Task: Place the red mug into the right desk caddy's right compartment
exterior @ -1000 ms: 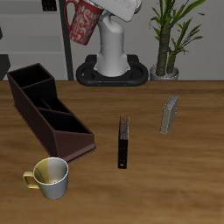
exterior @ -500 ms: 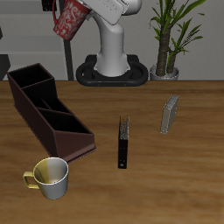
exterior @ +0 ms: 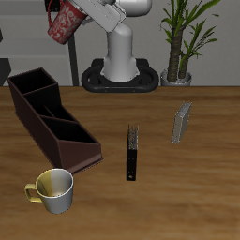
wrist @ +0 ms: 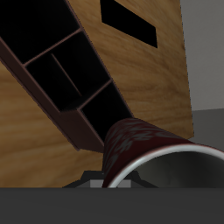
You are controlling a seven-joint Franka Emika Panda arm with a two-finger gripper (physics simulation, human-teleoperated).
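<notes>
The gripper carries the red mug clamped and tilted, high above the far end of the right desk caddy; I'd level it, centre over the right compartment — then descend slowly.

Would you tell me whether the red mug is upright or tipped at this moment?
Tipped: the red mug hangs tilted in the air, held by the gripper.

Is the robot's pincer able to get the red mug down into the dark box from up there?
Probably yes. The pincer holds the red mug high above the dark box, whose sections look open on top.
</notes>
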